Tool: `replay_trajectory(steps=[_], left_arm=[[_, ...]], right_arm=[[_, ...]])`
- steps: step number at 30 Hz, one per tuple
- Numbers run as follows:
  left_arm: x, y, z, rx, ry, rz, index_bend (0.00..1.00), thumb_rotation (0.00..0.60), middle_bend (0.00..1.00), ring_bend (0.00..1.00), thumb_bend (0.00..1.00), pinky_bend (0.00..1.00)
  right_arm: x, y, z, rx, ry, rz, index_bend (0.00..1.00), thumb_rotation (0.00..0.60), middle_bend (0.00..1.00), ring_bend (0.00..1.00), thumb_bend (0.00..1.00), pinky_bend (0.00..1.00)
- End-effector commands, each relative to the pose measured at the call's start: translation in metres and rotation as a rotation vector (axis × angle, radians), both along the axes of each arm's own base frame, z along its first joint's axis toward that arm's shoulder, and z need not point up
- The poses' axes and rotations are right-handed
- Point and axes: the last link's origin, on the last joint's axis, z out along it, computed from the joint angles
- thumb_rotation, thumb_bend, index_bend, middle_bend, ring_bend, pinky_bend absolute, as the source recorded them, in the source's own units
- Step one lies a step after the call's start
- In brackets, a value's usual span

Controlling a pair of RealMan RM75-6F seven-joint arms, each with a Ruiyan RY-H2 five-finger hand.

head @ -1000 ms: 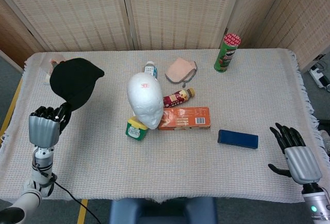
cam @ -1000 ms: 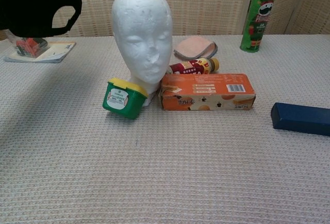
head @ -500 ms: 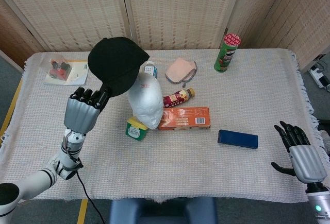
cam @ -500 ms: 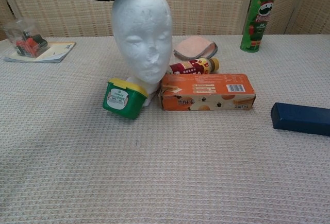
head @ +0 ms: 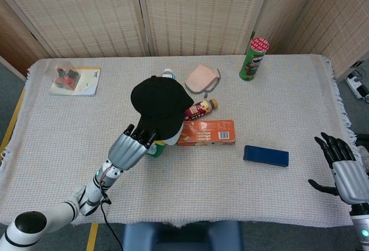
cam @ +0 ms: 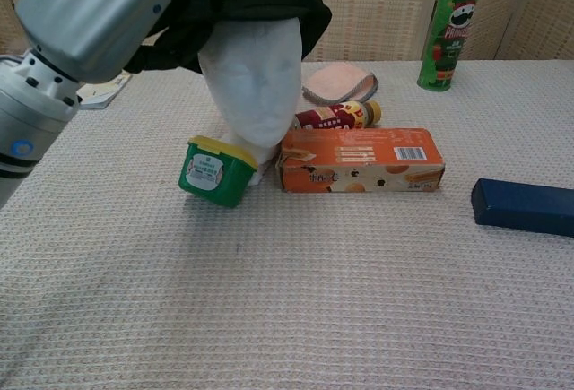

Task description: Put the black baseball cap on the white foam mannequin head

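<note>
Black cap: black baseball cap [head: 160, 106] sits over the crown of the white foam mannequin head [cam: 252, 81], covering the top and forehead; in the chest view the face below the brow shows bare
Left hand: left hand [head: 129, 149] is at the near-left edge of the cap, its fingers [head: 142, 136] closed on the cap's rim, so the cap is held
Right hand: right hand [head: 347, 176] hovers at the near right edge of the surface [head: 230, 187], well apart from everything, fingers spread wide and holding nothing
Step in hand: seating the cap on the head; it looks nearly placed
Next move: judged, ease the cap down level, then let go without dragging it off
Risk: green tub [cam: 215, 169] and orange box [cam: 360, 160] touch the head's base, so a nudge could tip it
</note>
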Motion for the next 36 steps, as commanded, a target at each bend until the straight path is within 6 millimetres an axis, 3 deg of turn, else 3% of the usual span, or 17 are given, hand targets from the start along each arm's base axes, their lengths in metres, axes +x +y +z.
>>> replay_trajectory(steps=[1,3,7,9,12,15,17,20,23,26,29,36], left_arm=[[-0.008,-0.008,-0.010,-0.034,0.012,-0.004,0.61,0.600,1.00,1.00,0.55,1.00],[-0.013,-0.012,-0.011,-0.034,0.015,-0.007,0.53,0.600,1.00,1.00,0.48,1.00],[-0.021,-0.018,-0.008,-0.023,0.013,0.001,0.21,0.600,1.00,0.97,0.31,1.00],[-0.024,-0.021,-0.005,-0.023,-0.006,0.020,0.11,0.600,0.97,0.95,0.26,1.00],[-0.031,-0.029,0.003,-0.040,-0.044,0.063,0.01,0.600,0.81,0.89,0.19,1.00],[-0.052,-0.046,0.016,-0.062,-0.073,0.172,0.00,0.600,0.58,0.72,0.14,0.97],[-0.074,-0.065,0.030,-0.102,-0.083,0.287,0.00,0.600,0.44,0.54,0.12,0.81],[-0.113,-0.095,0.060,-0.140,-0.105,0.513,0.03,0.600,0.30,0.30,0.11,0.45],[-0.150,-0.131,0.094,-0.176,-0.175,0.796,0.09,0.600,0.24,0.19,0.11,0.33],[-0.176,-0.163,0.127,-0.277,-0.290,1.017,0.11,0.600,0.18,0.12,0.11,0.26],[-0.192,-0.177,0.152,-0.310,-0.398,1.072,0.12,0.600,0.17,0.11,0.12,0.23],[-0.199,-0.174,0.162,-0.268,-0.352,0.976,0.14,0.600,0.17,0.10,0.13,0.22]], right_arm=[[0.000,0.000,-0.001,0.003,0.002,-0.001,0.00,0.600,0.00,0.00,0.07,0.00],[0.000,-0.001,-0.002,0.005,0.005,-0.003,0.00,0.600,0.00,0.00,0.07,0.00],[0.000,-0.002,-0.005,0.014,0.012,-0.005,0.00,0.600,0.00,0.00,0.07,0.00],[0.000,-0.002,-0.007,0.019,0.016,-0.005,0.00,0.600,0.00,0.00,0.07,0.00],[0.001,-0.001,-0.008,0.021,0.018,-0.003,0.00,0.600,0.00,0.00,0.07,0.00],[0.001,0.000,-0.008,0.019,0.018,-0.004,0.00,0.600,0.00,0.00,0.07,0.00],[0.001,0.000,-0.007,0.015,0.019,-0.005,0.00,0.600,0.00,0.00,0.07,0.00],[0.000,-0.001,-0.007,0.005,0.021,-0.009,0.00,0.600,0.00,0.00,0.07,0.00],[0.000,-0.001,-0.008,-0.006,0.026,-0.017,0.00,0.600,0.00,0.00,0.07,0.00],[0.000,-0.002,-0.010,-0.020,0.045,-0.020,0.00,0.600,0.00,0.00,0.07,0.00],[0.001,-0.001,-0.014,-0.023,0.060,-0.016,0.00,0.600,0.00,0.00,0.07,0.00],[0.005,0.002,-0.016,-0.035,0.066,-0.001,0.00,0.600,0.00,0.00,0.07,0.00]])
